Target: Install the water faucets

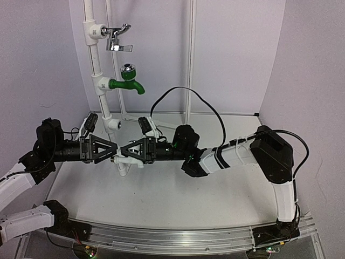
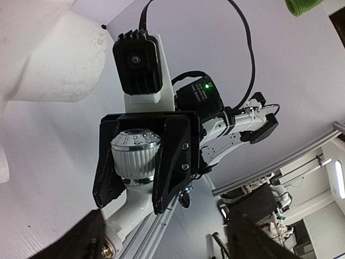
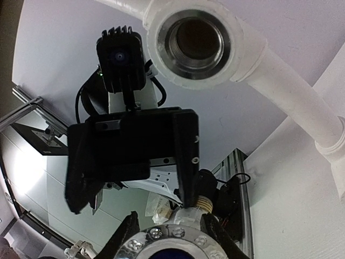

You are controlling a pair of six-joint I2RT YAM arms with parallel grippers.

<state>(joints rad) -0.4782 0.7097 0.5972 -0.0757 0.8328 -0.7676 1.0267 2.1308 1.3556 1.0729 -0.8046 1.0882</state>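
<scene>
One white water faucet (image 1: 125,163) hangs in mid-air between my two grippers, below the white pipe's empty threaded socket (image 1: 114,124). My right gripper (image 1: 127,151) is shut on its ribbed chrome knob (image 2: 136,155); in the right wrist view the knob (image 3: 173,244) sits between my fingers. The faucet's white body (image 2: 129,208) ends in a brass thread (image 2: 108,251). My left gripper (image 1: 111,152) is open, its fingers (image 2: 89,237) wide apart, one beside the thread. The empty socket (image 3: 197,40) shows above in the right wrist view.
The upright white pipe (image 1: 97,65) at the back left carries an all-chrome lever tap (image 1: 116,39) at the top and a green-bodied tap (image 1: 127,82) below it. A black cable (image 1: 205,105) loops over the right arm. White walls close in on three sides.
</scene>
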